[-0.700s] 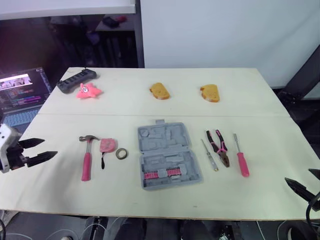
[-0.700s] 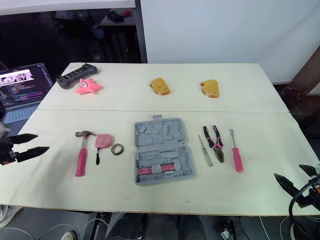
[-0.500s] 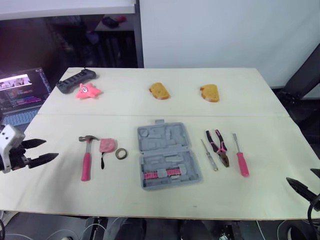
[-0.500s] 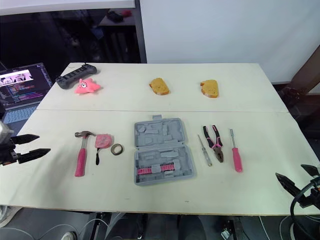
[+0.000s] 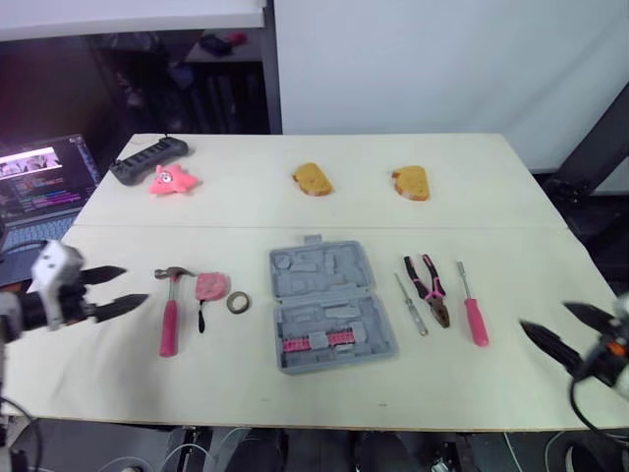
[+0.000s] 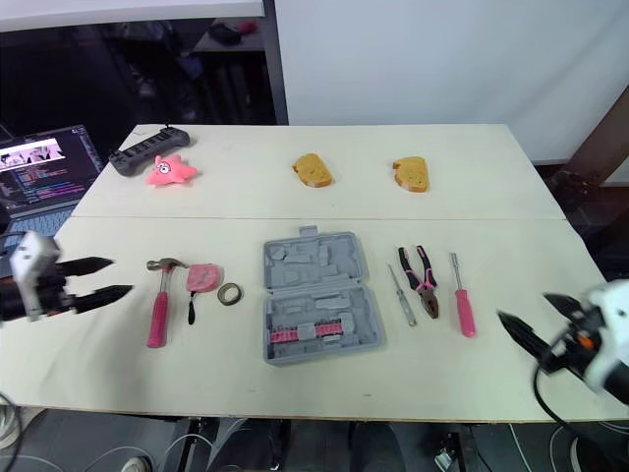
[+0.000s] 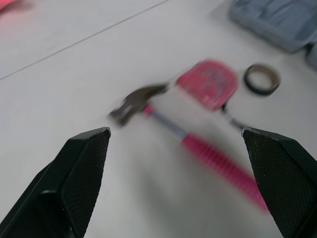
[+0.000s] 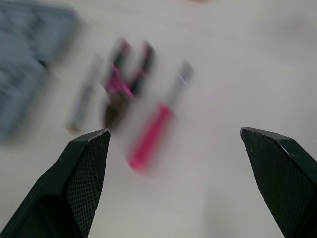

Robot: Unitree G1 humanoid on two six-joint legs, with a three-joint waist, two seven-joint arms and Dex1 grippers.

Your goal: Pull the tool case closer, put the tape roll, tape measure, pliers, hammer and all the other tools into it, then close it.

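Mid-table: tool case (image 5: 329,305) lies open, well apart from both grippers | left gripper (image 5: 135,284) and right gripper (image 5: 543,317) wide open, empty | hook its near rim evenly; draw straight towards you

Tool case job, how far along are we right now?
Nothing looks done yet. The tool case lies open mid-table, and the hammer, tape measure, tape roll, pliers, thin screwdriver and pink screwdriver all lie beside it. In hand: nothing. The left claw is open near the hammer, the right claw open near the pink screwdriver. Left: pull the case closer, load every tool, close it.
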